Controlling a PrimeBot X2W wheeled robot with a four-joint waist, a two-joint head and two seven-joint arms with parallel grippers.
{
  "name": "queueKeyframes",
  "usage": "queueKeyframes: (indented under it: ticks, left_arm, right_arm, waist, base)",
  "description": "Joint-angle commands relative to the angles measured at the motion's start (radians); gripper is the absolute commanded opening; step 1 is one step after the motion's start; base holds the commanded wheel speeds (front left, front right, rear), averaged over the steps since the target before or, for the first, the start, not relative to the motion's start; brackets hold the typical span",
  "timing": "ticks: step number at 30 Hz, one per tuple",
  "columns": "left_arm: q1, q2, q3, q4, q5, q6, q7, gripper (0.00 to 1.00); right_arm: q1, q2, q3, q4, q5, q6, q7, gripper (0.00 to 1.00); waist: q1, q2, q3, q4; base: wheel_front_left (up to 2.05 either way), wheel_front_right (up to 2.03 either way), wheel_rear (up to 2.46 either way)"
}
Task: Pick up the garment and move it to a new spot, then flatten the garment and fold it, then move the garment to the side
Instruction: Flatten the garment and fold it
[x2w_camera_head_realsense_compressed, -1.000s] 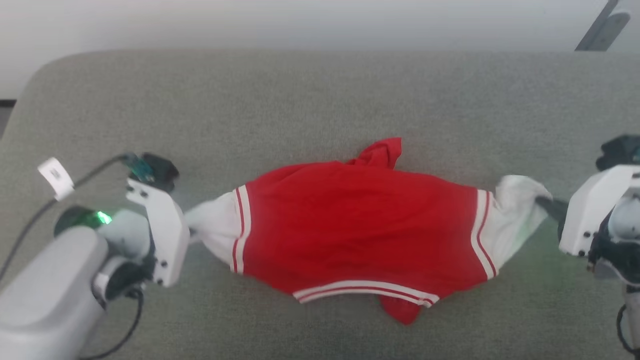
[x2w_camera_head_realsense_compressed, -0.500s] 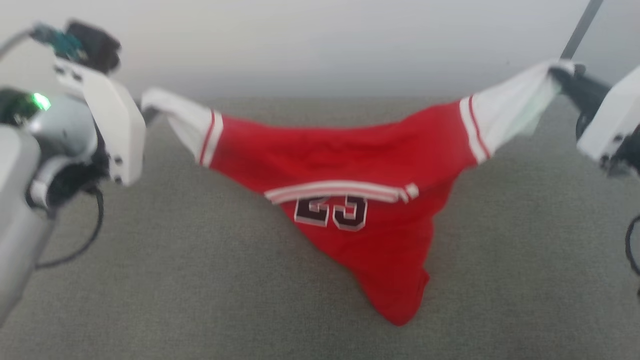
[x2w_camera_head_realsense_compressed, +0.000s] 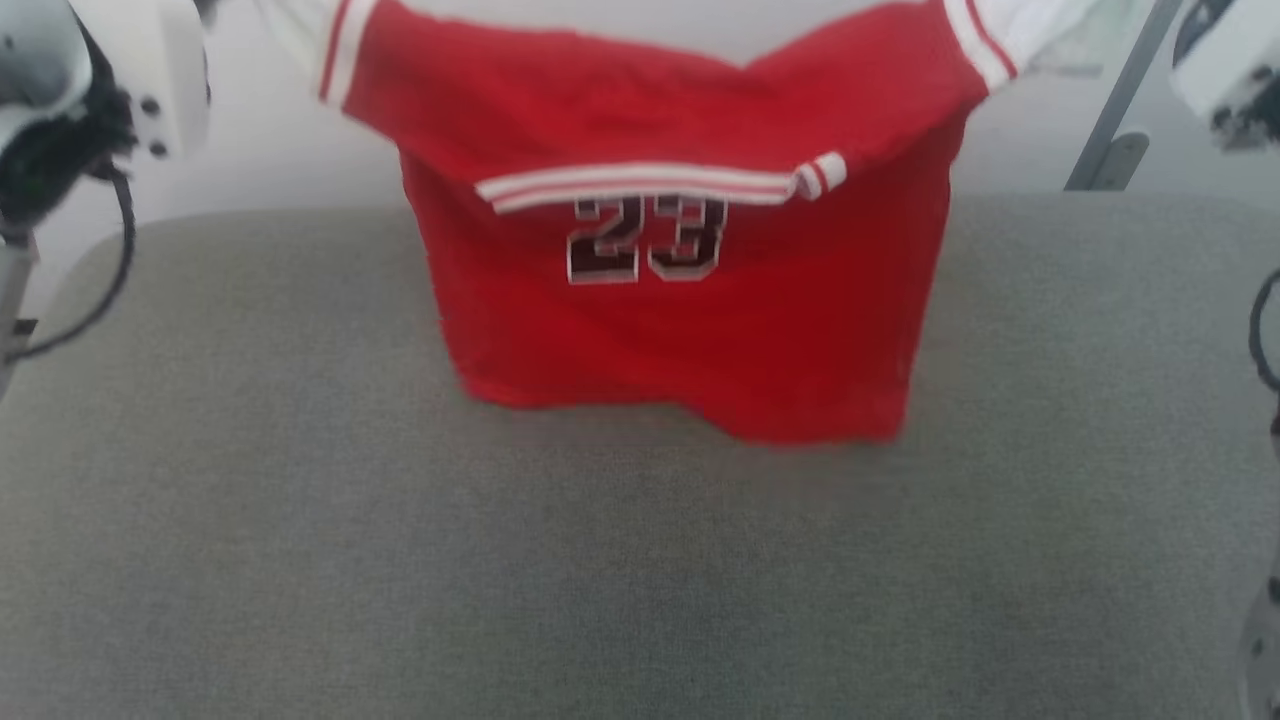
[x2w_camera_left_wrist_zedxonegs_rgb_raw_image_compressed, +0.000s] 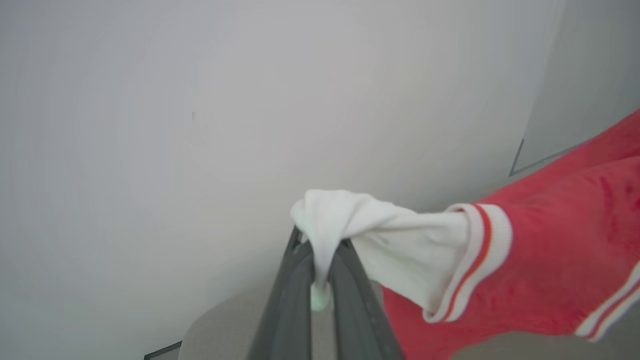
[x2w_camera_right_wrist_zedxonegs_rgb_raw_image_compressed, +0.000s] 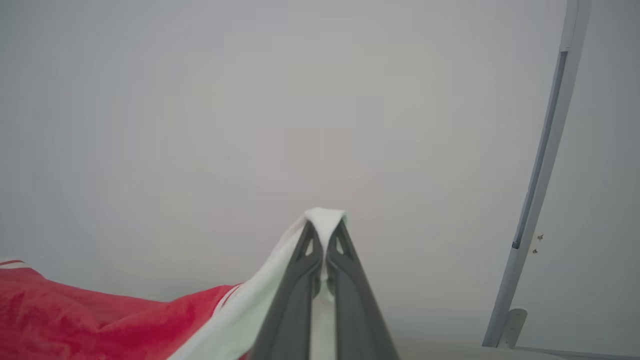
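Observation:
The garment (x2w_camera_head_realsense_compressed: 680, 330) is a bright red sports top with a dark "23" and white-red-white trim. It hangs spread in the air above the grey table (x2w_camera_head_realsense_compressed: 300, 520), its lower hem close over the surface. In the left wrist view my left gripper (x2w_camera_left_wrist_zedxonegs_rgb_raw_image_compressed: 320, 245) is shut on the bunched white end of one sleeve (x2w_camera_left_wrist_zedxonegs_rgb_raw_image_compressed: 390, 235), and the red body (x2w_camera_left_wrist_zedxonegs_rgb_raw_image_compressed: 550, 260) trails off to the right. My right gripper (x2w_camera_right_wrist_zedxonegs_rgb_raw_image_compressed: 325, 235) is shut on the other white sleeve end, with the red cloth (x2w_camera_right_wrist_zedxonegs_rgb_raw_image_compressed: 100, 320) sagging down to the left. Both wrists sit at the head view's top corners.
A grey slanted metal post (x2w_camera_head_realsense_compressed: 1120, 110) with a foot stands behind the table at the right, also seen as the post (x2w_camera_right_wrist_zedxonegs_rgb_raw_image_compressed: 540, 165) in the right wrist view. A pale wall lies behind. A black cable (x2w_camera_head_realsense_compressed: 110, 270) loops below my left wrist.
Both arms have gone up with the sleeves, lifting the garment off the table. It has dropped open from a crumpled band into a hanging sheet showing the number. The head view has shifted too.

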Motion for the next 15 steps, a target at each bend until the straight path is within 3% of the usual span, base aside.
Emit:
queueKeyframes:
  ticks: [1, 8, 15]
  left_arm:
    - [-0.025, -0.007, -0.001, 0.016, 0.019, -0.004, -0.014, 0.00]
    - [-0.201, -0.053, -0.001, 0.161, 0.085, -0.015, -0.162, 0.00]
    - [-0.425, -0.115, 0.004, 0.310, 0.202, -0.009, -0.451, 0.00]
  right_arm:
    - [-0.028, -0.004, 0.005, 0.016, -0.008, 0.000, -0.026, 0.00]
    - [-0.214, -0.045, 0.106, 0.181, -0.110, 0.000, -0.269, 0.00]
    - [-0.441, -0.069, 0.111, 0.373, -0.272, 0.000, -0.628, 0.00]
  waist:
    - [0.0000, 0.0000, 0.020, 0.000]
    - [0.0000, 0.0000, 0.166, -0.004]
    - [0.0000, 0.0000, 0.347, 0.007]
  base:
    - [0.00, 0.00, 0.00]
    - [0.00, 0.00, 0.00]
    - [0.00, 0.00, 0.00]
